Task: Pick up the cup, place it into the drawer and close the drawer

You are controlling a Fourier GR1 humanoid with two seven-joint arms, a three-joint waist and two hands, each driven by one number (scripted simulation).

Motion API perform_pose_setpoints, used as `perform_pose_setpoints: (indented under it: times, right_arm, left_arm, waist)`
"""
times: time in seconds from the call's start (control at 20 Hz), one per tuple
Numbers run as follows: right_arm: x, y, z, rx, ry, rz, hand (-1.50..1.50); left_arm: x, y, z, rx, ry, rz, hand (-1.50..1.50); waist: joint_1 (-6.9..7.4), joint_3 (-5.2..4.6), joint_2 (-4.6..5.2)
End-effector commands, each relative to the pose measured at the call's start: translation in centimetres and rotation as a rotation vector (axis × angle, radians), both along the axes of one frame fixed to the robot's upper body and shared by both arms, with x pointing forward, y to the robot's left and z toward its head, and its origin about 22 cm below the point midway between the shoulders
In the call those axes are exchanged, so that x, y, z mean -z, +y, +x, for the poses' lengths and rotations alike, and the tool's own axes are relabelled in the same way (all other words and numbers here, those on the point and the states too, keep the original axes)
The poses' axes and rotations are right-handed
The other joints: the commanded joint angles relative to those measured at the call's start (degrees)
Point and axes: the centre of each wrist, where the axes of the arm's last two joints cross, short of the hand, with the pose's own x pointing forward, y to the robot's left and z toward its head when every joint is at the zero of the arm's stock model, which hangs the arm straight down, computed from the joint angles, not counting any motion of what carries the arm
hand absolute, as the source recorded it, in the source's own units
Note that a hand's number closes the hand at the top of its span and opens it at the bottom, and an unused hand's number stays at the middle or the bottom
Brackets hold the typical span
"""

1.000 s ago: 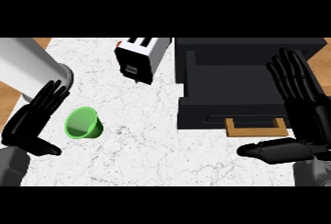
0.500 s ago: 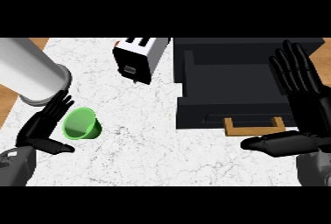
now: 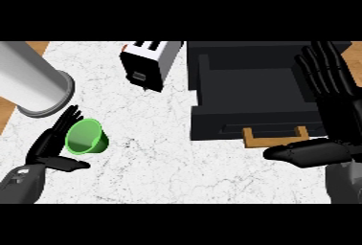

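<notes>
A green cup stands upright on the white marbled counter at the left, its mouth facing up toward me. My left hand is open right beside it on its left, fingers straight along the cup's rim and thumb pointing right below it. The black drawer stands pulled open at the upper right, with a tan handle on its front. Over the drawer's right side my right hand rests open, fingers up, thumb pointing left just below the handle.
A large grey cylinder stands at the far left, close above the cup. A black and white toaster sits at the top centre, left of the drawer. Wooden floor shows past the counter's left edge.
My left hand has pulled lower and closer to the cup, its fingers now along the cup's left rim. The right hand has shifted slightly to the right.
</notes>
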Motion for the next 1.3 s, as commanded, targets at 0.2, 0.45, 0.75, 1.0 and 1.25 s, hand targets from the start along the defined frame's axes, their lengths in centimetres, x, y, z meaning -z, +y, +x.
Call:
perform_pose_setpoints:
  times: [0.2,0.45,0.75,1.0,1.25]
  right_arm:
    - [0.2,0.0,0.3,-0.005,-0.006,-0.008,-1.50]
    - [-0.8,0.0,0.7,-0.013,-0.009,-0.009,-1.50]
    - [0.3,-1.4,0.0,-0.019,0.004,-0.026,-1.50]
    - [-0.3,-1.8,0.7,-0.016,0.007,-0.011,-1.50]
    - [-0.3,-0.7,0.4,-0.009,0.006,-0.017,-1.50]
  left_arm:
    - [1.5,-1.2,-0.7,0.051,-0.091,-0.100,-1.50]
    - [1.7,-1.1,-1.0,0.075,-0.109,-0.110,-1.50]
    - [1.5,-2.3,0.2,0.097,-0.121,-0.125,-1.50]
    - [2.4,-3.8,0.0,0.129,-0.105,-0.188,-1.50]
    - [2.7,-6.1,0.8,0.215,-0.086,-0.323,1.50]
  waist:
    - [-0.55,-0.13,0.40]
    - [-0.07,-0.07,0.11]
    - [-1.24,-0.13,0.43]
    - [-0.79,-0.12,0.41]
    - [-1.13,-0.26,0.38]
